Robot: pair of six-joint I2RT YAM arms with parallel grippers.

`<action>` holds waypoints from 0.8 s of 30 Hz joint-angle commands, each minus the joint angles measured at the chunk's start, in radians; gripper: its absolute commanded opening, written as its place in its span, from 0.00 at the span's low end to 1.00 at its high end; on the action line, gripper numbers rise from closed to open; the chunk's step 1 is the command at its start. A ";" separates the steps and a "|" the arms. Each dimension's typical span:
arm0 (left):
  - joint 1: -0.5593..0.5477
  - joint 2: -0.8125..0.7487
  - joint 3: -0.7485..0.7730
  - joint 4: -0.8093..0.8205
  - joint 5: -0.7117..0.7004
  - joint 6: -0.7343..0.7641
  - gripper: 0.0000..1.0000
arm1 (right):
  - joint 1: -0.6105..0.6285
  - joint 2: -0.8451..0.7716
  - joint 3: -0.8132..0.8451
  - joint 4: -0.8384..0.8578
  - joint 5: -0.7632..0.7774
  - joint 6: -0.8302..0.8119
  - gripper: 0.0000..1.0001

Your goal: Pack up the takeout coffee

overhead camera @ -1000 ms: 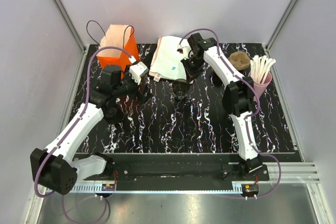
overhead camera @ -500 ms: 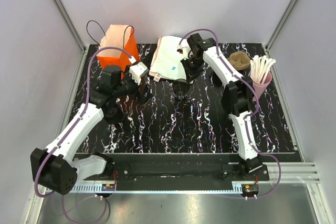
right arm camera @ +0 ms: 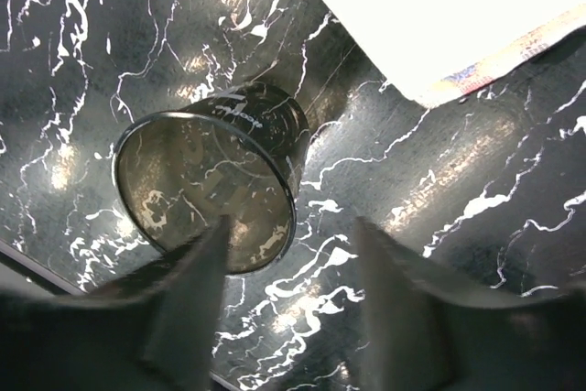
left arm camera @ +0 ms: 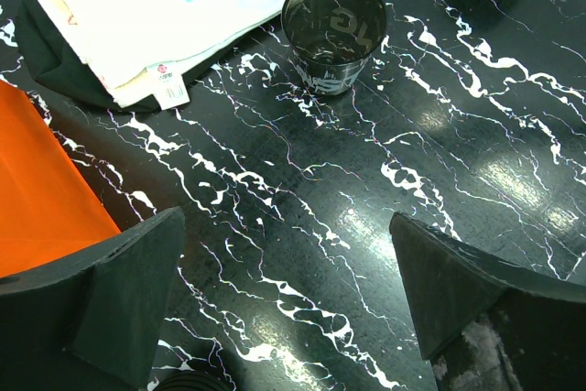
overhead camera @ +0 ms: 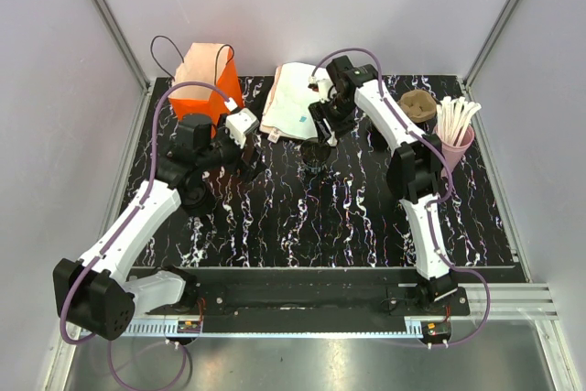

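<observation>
The takeout coffee [overhead camera: 316,152], a small black cup with its mouth up, stands upright on the black marbled table just in front of the white cloth stack. It also shows in the left wrist view [left arm camera: 334,32] and the right wrist view [right arm camera: 215,185]. My right gripper [overhead camera: 323,128] hovers right over it, open [right arm camera: 291,226]. One finger hangs over the cup's mouth and the other outside the rim, neither pressing the wall. My left gripper [overhead camera: 253,160] stands wide open [left arm camera: 286,217] to the left of the cup, high over bare table with nothing between its fingers.
An orange paper bag [overhead camera: 207,80] stands at the back left, close behind the left gripper. A white cloth stack [overhead camera: 295,100] lies on a black cloth behind the cup. A brown cardboard piece [overhead camera: 417,105] and a pink cup of white sticks [overhead camera: 456,139] sit at the back right.
The right gripper's jaws have gone from shut on the cup's rim to open. The cup stays standing in the same spot. The left arm has not moved.
</observation>
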 commanded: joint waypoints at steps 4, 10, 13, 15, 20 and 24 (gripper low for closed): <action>0.004 -0.034 0.020 0.016 -0.069 0.050 0.99 | 0.014 -0.182 0.002 -0.037 0.018 -0.062 0.84; 0.004 -0.041 0.080 -0.085 -0.149 0.159 0.99 | 0.014 -0.366 -0.197 0.002 0.026 -0.122 0.98; 0.006 -0.047 0.088 -0.149 -0.194 0.223 0.99 | 0.014 -0.482 -0.341 0.066 0.045 -0.148 0.98; 0.015 -0.061 0.078 -0.191 -0.205 0.262 0.99 | 0.014 -0.535 -0.432 0.114 0.052 -0.159 0.98; 0.076 -0.087 0.048 -0.293 -0.191 0.360 0.99 | 0.014 -0.650 -0.553 0.166 0.041 -0.183 0.98; 0.150 -0.101 0.034 -0.391 -0.145 0.431 0.99 | 0.015 -0.696 -0.650 0.198 0.027 -0.200 0.99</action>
